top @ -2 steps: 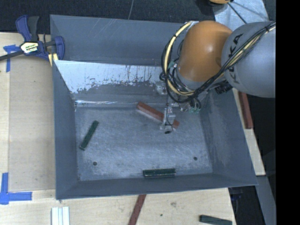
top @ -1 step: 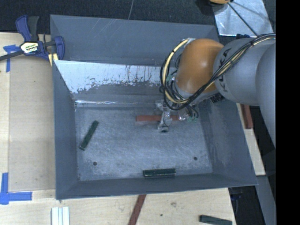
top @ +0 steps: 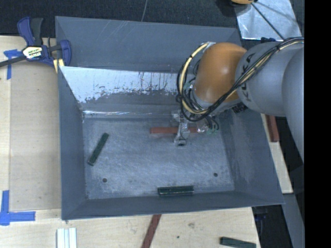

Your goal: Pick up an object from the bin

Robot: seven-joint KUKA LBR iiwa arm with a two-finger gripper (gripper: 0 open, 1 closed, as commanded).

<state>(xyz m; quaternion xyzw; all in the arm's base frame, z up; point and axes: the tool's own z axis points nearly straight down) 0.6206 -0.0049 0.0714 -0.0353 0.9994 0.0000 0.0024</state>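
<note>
Reddish-brown and flat, a narrow strip [top: 161, 131] lies just below the middle of the frame on the floor of the grey metal bin [top: 72, 138]. It is the thing my gripper [top: 180, 137] stands over. The strip's long axis runs left to right across the frame, almost level.

My gripper crosses it to the right of its middle. The longer part shows on the gripper's left, and a short end shows on its right, beneath my cables. So the strip lies directly under me, not off to one side. My arm reaches in from the frame's right under its orange cover [top: 220, 76], roughly along the strip's length.

Whether my gripper is released, clenched or grasping the strip I cannot tell, because its tip sits low against the strip and hides the contact.

A dark green bar [top: 97, 149] lies tilted at the left of the bin floor. A dark, flat bar [top: 176, 190] lies along the lower edge. Both are well apart from my gripper.

I judge that the coming move turns on that crossing. A hold across the narrow width would sit off centre, and the longer left part may droop on the lift.
</note>
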